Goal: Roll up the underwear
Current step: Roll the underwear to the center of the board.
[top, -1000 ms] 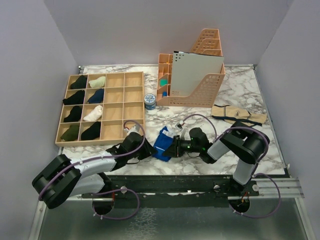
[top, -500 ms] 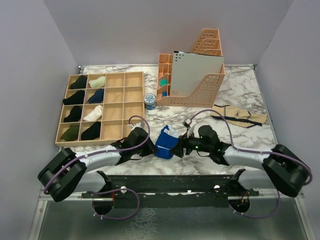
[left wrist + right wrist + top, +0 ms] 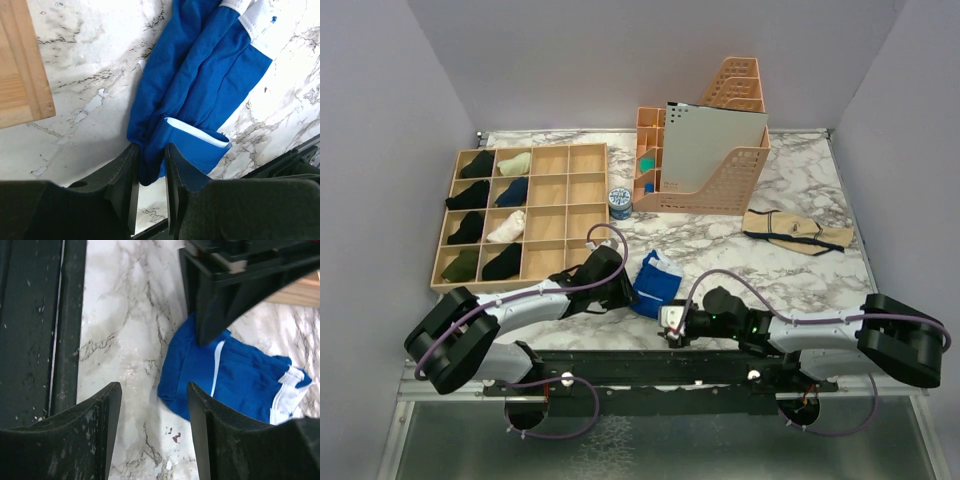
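Marble table (image 3: 790, 280) holds bunched blue underwear (image 3: 656, 283). Left gripper (image 3: 151, 150) pinches its edge. Right gripper (image 3: 154, 390) stands with fingers apart just beside it, seemingly not touching.

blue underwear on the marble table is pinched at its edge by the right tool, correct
No, the left tool pinches the blue underwear at its edge on the marble table; the left wrist view shows it. The right tool is open.

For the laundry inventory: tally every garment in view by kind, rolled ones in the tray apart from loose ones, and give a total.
Rolled garments in the wooden tray: 8
Blue underwear, loose: 1
Beige garment, loose: 1
Total: 10
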{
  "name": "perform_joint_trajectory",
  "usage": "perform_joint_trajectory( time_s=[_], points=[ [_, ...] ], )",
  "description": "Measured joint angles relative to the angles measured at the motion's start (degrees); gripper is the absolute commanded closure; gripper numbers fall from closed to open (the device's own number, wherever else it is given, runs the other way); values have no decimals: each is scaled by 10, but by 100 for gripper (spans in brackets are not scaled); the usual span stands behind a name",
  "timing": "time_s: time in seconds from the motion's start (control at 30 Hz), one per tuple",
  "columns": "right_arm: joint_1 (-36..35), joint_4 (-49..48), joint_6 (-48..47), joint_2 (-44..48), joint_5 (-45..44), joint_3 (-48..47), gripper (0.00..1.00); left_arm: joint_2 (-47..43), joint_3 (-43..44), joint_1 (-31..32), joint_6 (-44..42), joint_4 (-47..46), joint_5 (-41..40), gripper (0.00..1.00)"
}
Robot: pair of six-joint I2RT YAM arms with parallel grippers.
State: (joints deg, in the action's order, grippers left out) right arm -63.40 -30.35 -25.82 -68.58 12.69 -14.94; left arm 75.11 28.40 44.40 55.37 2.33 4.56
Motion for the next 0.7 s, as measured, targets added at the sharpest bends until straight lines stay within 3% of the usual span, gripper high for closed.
perform_joint_trajectory(
  time_s=[0.3,0.7],
  points=[
    [-30,-48,-188,-72,-32,-5,47,6,21,0,-13,34,6,69],
    [-34,-73,-227,-143,-70,-23,49,18,37,0,-19,50,17,69]
  ],
)
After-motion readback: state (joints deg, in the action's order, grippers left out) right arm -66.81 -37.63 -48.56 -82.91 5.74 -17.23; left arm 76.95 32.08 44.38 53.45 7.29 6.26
